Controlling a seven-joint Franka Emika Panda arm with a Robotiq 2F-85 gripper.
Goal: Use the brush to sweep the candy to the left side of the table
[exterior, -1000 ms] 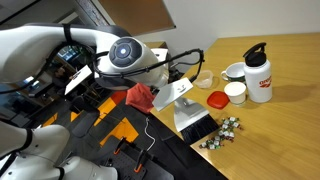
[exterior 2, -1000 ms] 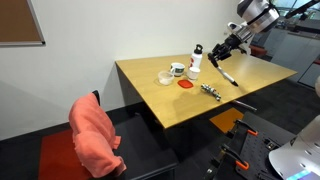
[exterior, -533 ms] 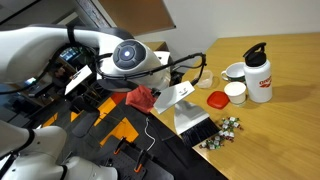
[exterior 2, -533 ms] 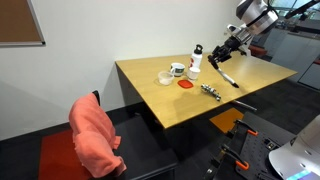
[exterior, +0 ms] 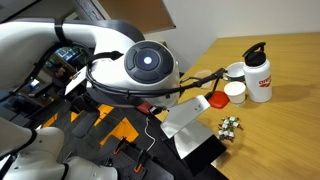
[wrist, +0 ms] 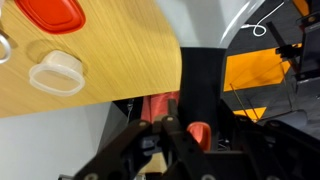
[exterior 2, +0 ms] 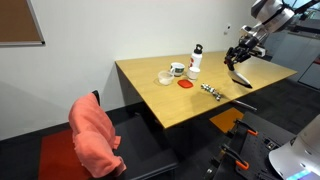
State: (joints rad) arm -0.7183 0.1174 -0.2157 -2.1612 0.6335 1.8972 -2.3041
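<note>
My gripper (wrist: 198, 128) is shut on the brush's pale handle (wrist: 198, 135). The black bristle block (wrist: 205, 75) stretches away from it, past the table's edge. In an exterior view the gripper (exterior 2: 241, 54) holds the brush (exterior 2: 240, 77) over the right part of the light-brown table (exterior 2: 150, 85), a short way right of the candy (exterior 2: 211, 91) and not touching it. From the opposite side the brush (exterior: 192, 128) shows as a flat grey-black slab next to the cluster of small sweets (exterior: 228, 127).
A red round dish (exterior 2: 185, 84) (exterior: 217, 100) (wrist: 50, 12), a white bottle (exterior 2: 196, 62) (exterior: 258, 75), a mug (exterior 2: 176, 70) and a small white cup (exterior: 235, 92) (wrist: 57, 72) stand mid-table. A pink cloth (exterior 2: 93, 135) drapes a chair in front.
The arm has swung: the brush moved from beside the candy to lower in the view, away from the candy. The arm's round joint now fills more of an exterior view.
</note>
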